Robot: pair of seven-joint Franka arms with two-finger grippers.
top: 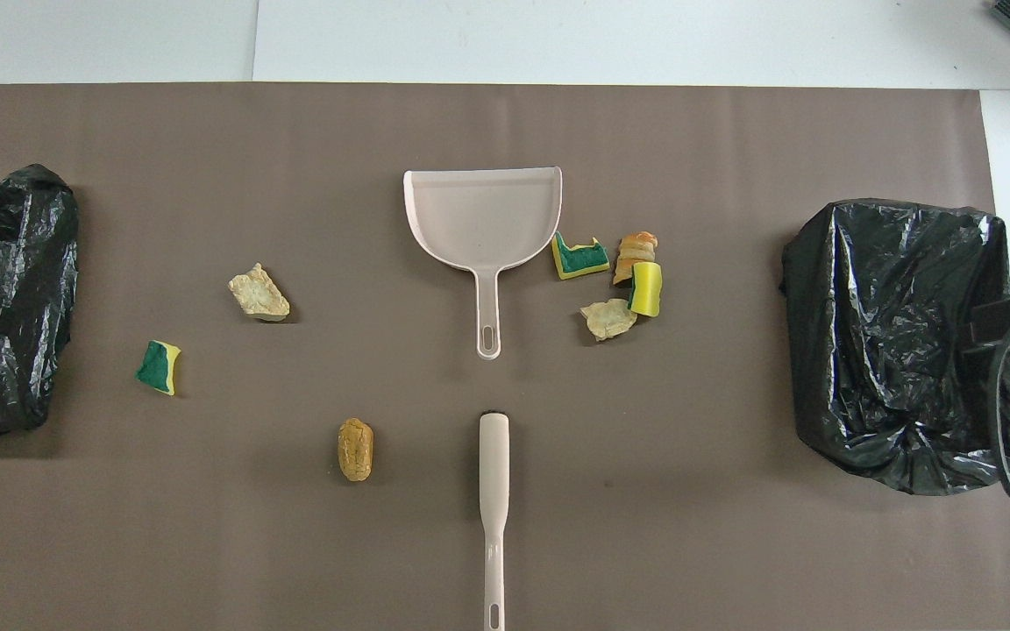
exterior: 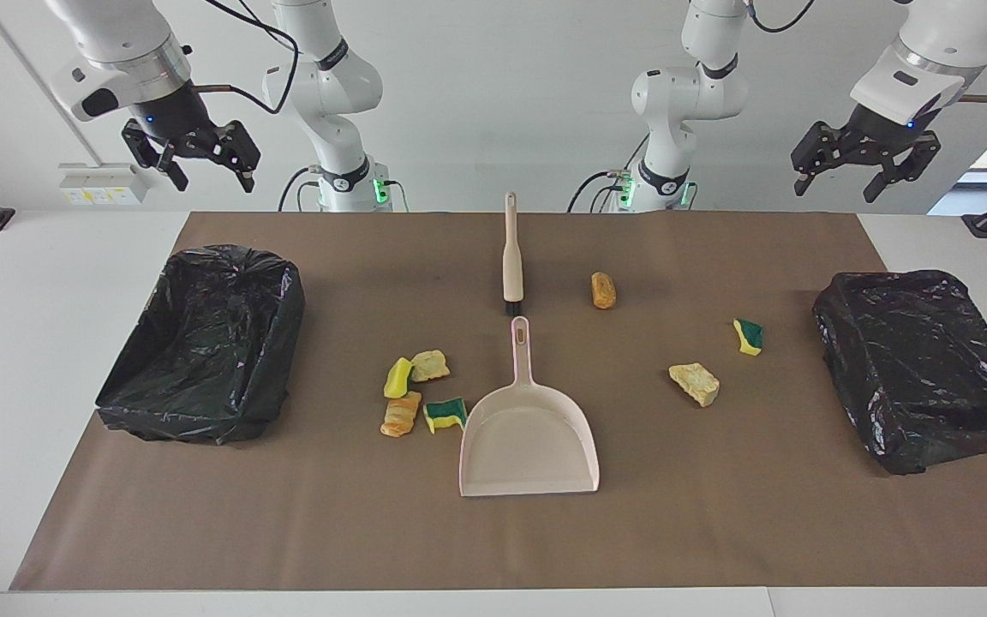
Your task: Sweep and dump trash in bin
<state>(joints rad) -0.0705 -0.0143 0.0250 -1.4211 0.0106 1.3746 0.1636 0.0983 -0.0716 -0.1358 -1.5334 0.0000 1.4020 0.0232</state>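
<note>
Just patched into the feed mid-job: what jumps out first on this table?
The beige dustpan lies mid-table with the brush in line with its handle, nearer to the robots. Four scraps cluster beside the pan toward the right arm's end, and three more lie scattered toward the left arm's end. A black-lined bin sits at each end of the table, and both pincers, left and right, hang open and empty above.

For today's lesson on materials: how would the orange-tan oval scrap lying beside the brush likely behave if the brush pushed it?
The orange-tan oval scrap looks like porous foam, so it is probably light and would give way easily to the brush. Its rounded, loaf-like shape suggests it may roll or tumble instead of sliding straight. The brown paper mat looks matte, so it likely won't skid.
</note>
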